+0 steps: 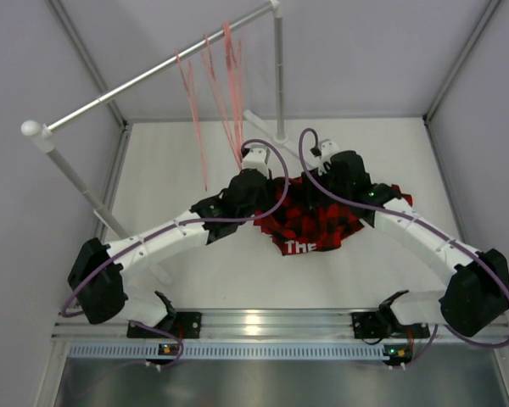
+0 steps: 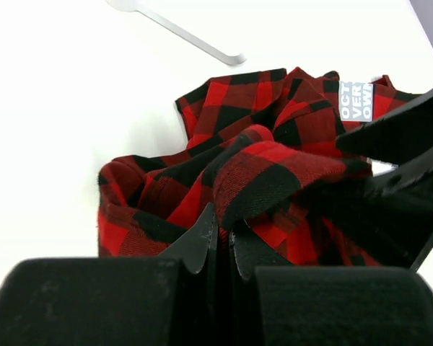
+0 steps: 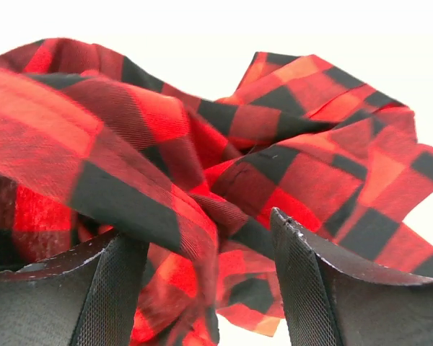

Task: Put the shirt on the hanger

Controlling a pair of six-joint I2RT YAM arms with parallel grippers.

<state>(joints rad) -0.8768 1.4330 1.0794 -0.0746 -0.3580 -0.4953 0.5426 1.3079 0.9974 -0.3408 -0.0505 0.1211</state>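
Big white table (image 1: pixel 195 271), and the rack (image 1: pixel 153 72) stands along its far left side. Both arms reach in from the near edge and meet over the middle. The shirt (image 1: pixel 310 220) lies there, a touch right of centre, in a crumpled plaid heap. It is nowhere near flat, and it sits well apart from the three pink hangers (image 1: pixel 210 93) dangling off the rail at the far left.

Now the grippers. The left gripper (image 2: pixel 220 234) has its jaws pressed all but together, and a raised fold of plaid runs right into the tips. That looks like a thin pinch on the left edge of the heap, though the bite itself is hidden. The right gripper (image 3: pixel 202 231) is spread wide, with a fat bunch of cloth lying between the fingers (image 3: pixel 310 288) and nothing clamped. The two tools are just beside each other, the right one's black body looming at the edge of the left wrist view.

Smaller details: white lettering (image 1: pixel 297 247) shows on the near edge of the heap, and a little neck label (image 2: pixel 356 101) peeks out on the far side.

What could go wrong? If the right jaws close on that wad, they probably take several layers at once. Then the neck opening would stay buried and no hanger could get in. The left pinch looks shallow, so a lift could pull it free. The grippers are also close enough to knock together. The hangers are thin wire and hang loose, so a nudge would likely set them swinging.
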